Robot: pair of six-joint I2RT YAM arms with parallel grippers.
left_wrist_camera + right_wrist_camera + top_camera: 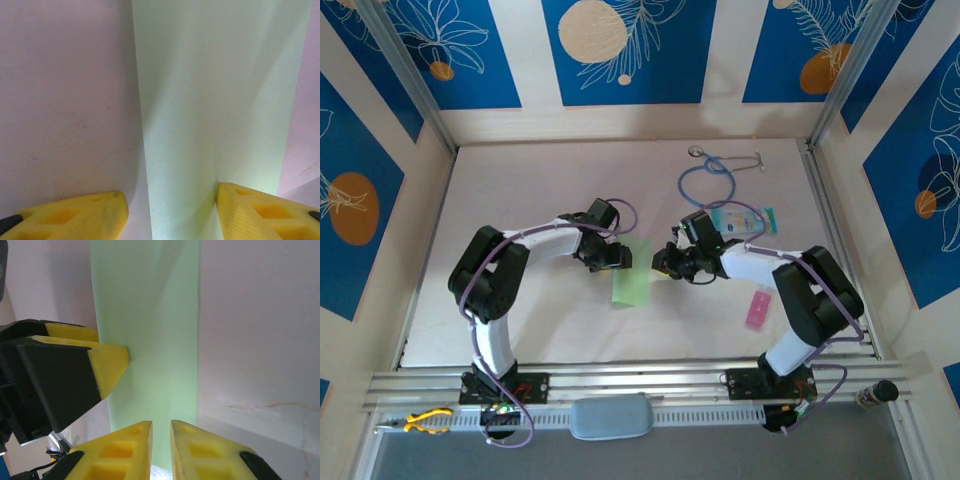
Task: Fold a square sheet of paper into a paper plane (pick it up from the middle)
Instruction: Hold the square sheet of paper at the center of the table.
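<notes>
The square sheet of paper (632, 282) is light green and lies folded into a narrow strip at the table's middle, between both arms. My left gripper (620, 256) stands open at the strip's left side. In the left wrist view (170, 200) its right finger (250, 210) rests on the paper (215, 90) and its left finger sits on bare table. My right gripper (665, 263) is at the strip's right edge. In the right wrist view (161, 424) its yellow jaws are closed to a thin slit over the paper's (150, 315) near edge.
A blue stethoscope (710, 176) and a teal-and-white card (742, 221) lie behind the right arm. A small pink strip (758, 308) lies by that arm's elbow. A yellow-handled tool (425, 420) and a grey pad (610, 417) sit on the front rail.
</notes>
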